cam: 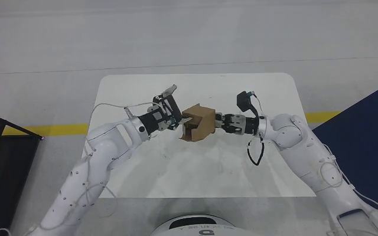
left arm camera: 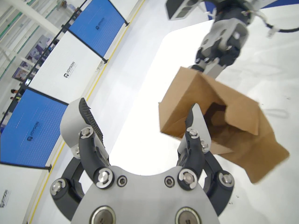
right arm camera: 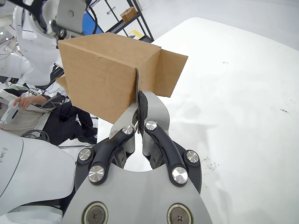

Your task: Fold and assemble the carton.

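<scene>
Worktop (cam: 236,171): white with rounded corners, standing on a pale floor (cam: 189,35); we see wide white surface near, far, left and right of the carton.
Carton (cam: 198,123): brown cardboard at about the worktop's middle, between the 2 hands. It is held well above the surface. It is partly formed, and its open end with loose flaps (left arm camera: 243,120) faces left.
Right hand (right arm camera: 137,103): pressed together on 1 thin cardboard edge at the carton's right side, with a flap sticking out just beside the grip.
Left hand (left arm camera: 137,108): spread wide just left of the carton, at the open mouth. 1 fingertip overlaps the cardboard; we cannot tell whether it touches.
Handling: we judge the carton light, with stiff panels that give way at the creases. On a single edge pinch it can swing or twist, and a hard squeeze would dent it.
Where to hold: we would take a flap near its crease, or press flat on a panel, not on a corner.
Edges: the worktop's rims lie well apart from the carton.
Open room: we judge there is plenty on all 4 sides; the tight spot is between the 2 hands.
</scene>
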You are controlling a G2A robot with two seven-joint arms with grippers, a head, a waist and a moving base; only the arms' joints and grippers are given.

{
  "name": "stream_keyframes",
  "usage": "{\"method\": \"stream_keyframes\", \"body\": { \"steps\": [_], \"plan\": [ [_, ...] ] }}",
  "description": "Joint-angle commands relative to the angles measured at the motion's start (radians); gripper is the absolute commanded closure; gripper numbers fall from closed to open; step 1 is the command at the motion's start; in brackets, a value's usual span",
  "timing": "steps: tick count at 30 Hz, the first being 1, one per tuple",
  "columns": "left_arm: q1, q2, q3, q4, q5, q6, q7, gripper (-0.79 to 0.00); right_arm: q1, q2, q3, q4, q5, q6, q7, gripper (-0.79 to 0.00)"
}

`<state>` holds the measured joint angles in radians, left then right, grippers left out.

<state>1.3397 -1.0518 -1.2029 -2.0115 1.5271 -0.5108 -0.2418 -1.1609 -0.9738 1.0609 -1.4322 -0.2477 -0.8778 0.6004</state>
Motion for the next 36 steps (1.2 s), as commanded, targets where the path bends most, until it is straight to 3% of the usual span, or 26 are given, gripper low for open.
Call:
{"method": "stream_keyframes", "body": {
  "steps": [1,5,7,10,13,19,22,31,34,35,36],
  "plan": [
    [0.024,0.004,-0.074,0.012,-0.063,0.032,0.032,-0.785,0.000,0.000,0.002,0.001,-0.001,0.002,-0.002,0.000],
    [0.108,0.018,-0.258,0.029,-0.228,0.010,0.121,-0.785,0.000,0.001,0.006,0.006,0.000,0.008,-0.009,0.000],
    [0.164,0.026,-0.330,0.027,-0.262,-0.050,0.151,-0.785,0.000,0.001,0.008,0.011,0.004,0.010,-0.012,0.000],
    [0.252,0.037,-0.358,0.033,-0.239,-0.204,0.195,-0.785,0.003,0.001,0.010,0.026,0.026,0.015,-0.018,0.000],
    [0.285,0.041,-0.327,0.068,-0.211,-0.300,0.238,-0.785,0.008,-0.001,0.007,0.033,0.040,0.021,-0.014,0.000],
    [0.261,0.029,-0.192,0.116,-0.136,-0.265,0.310,-0.785,0.013,-0.002,0.002,0.034,0.039,0.024,-0.011,0.000],
    [0.247,0.025,-0.141,0.134,-0.123,-0.299,0.378,-0.785,0.012,-0.002,0.005,0.036,0.043,0.030,-0.018,0.000],
    [0.212,0.021,-0.090,0.175,-0.101,-0.291,0.471,-0.763,0.017,-0.002,0.008,0.050,0.080,0.028,-0.006,0.000],
    [0.191,0.017,-0.079,0.190,-0.148,-0.277,0.440,-0.591,0.017,-0.003,0.008,0.053,0.084,0.034,-0.006,0.000],
    [0.183,0.015,-0.073,0.198,-0.173,-0.273,0.424,-0.496,0.018,-0.003,0.008,0.053,0.084,0.039,-0.006,0.000],
    [0.171,0.013,-0.067,0.204,-0.197,-0.272,0.404,-0.462,0.018,-0.003,0.007,0.053,0.084,0.045,-0.006,0.000]
  ]
}}
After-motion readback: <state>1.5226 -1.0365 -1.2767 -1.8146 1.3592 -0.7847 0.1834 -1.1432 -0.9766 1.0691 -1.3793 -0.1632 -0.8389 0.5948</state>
